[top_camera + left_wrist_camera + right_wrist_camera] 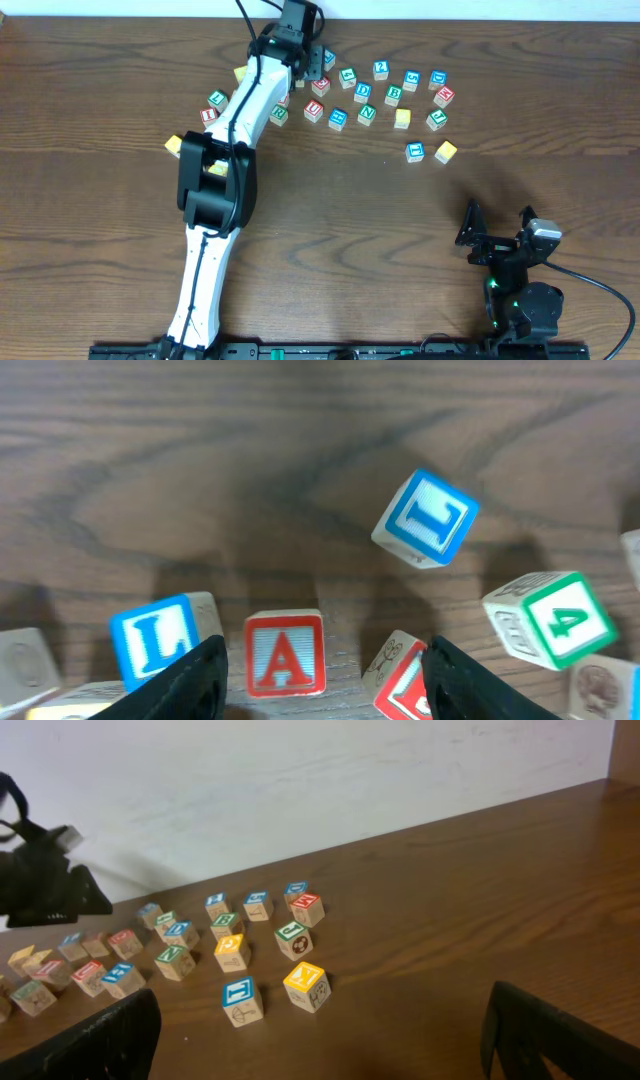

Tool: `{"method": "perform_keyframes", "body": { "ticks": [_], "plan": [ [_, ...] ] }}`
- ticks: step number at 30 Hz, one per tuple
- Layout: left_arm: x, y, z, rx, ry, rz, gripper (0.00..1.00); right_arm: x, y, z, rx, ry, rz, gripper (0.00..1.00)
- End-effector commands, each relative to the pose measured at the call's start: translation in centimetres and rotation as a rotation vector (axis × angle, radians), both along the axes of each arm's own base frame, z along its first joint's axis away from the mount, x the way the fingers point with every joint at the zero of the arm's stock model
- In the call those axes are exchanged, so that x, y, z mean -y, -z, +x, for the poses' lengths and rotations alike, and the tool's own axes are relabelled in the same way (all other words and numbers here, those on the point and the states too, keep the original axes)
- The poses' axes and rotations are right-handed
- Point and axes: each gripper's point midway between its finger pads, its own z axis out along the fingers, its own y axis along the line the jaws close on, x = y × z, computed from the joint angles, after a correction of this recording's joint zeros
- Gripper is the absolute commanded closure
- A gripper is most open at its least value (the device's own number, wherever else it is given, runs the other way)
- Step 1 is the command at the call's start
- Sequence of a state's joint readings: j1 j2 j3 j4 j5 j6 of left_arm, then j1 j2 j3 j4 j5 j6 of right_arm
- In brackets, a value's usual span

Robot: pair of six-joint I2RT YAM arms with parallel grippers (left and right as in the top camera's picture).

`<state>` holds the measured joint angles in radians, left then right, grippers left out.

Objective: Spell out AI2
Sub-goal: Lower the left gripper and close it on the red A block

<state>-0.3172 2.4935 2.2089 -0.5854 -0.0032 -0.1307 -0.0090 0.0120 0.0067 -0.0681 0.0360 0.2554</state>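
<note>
Letter blocks (366, 114) on wooden table (560, 110).
Near edge: right gripper (498, 218), fingers spread, empty. Mid-table: blue I block (415, 152). Far: left gripper (325, 660), part open over the cluster, red A block (286, 652) between its fingers, touching neither.

Left arm (225, 150) stretched far forward, right arm (520, 295) folded; both jaws open.

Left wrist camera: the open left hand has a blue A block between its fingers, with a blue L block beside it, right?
Not quite. The left wrist view shows the A block is red, not blue. It does sit between the fingers of the open left hand, with the blue L block beside it.
</note>
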Motion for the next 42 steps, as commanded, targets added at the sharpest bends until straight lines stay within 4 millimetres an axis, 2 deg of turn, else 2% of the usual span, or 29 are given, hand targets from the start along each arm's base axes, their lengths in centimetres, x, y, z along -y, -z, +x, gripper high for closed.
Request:
{"method": "perform_keyframes", "body": {
  "ticks": [1, 4, 17, 36, 42],
  "plan": [
    [-0.3, 2.3, 0.1, -0.028, -0.008, 0.023, 0.41, 0.1, 0.0, 0.0, 0.002, 0.003, 0.006, 0.01],
    [-0.4, 2.8, -0.1, -0.042, -0.013, 0.026, 0.43, 0.1, 0.0, 0.0, 0.002, 0.003, 0.006, 0.01],
    [-1.1, 2.8, 0.2, -0.027, -0.040, 0.060, 0.43, 0.1, 0.0, 0.0, 0.002, 0.003, 0.006, 0.01],
    [-1.0, 5.2, 0.0, -0.052, -0.050, 0.059, 0.48, 0.1, 0.0, 0.0, 0.002, 0.003, 0.006, 0.01],
    [-1.0, 5.3, 0.0, -0.054, -0.050, 0.059, 0.57, 0.1, 0.0, 0.0, 0.001, 0.003, 0.006, 0.01]
  ]
}}
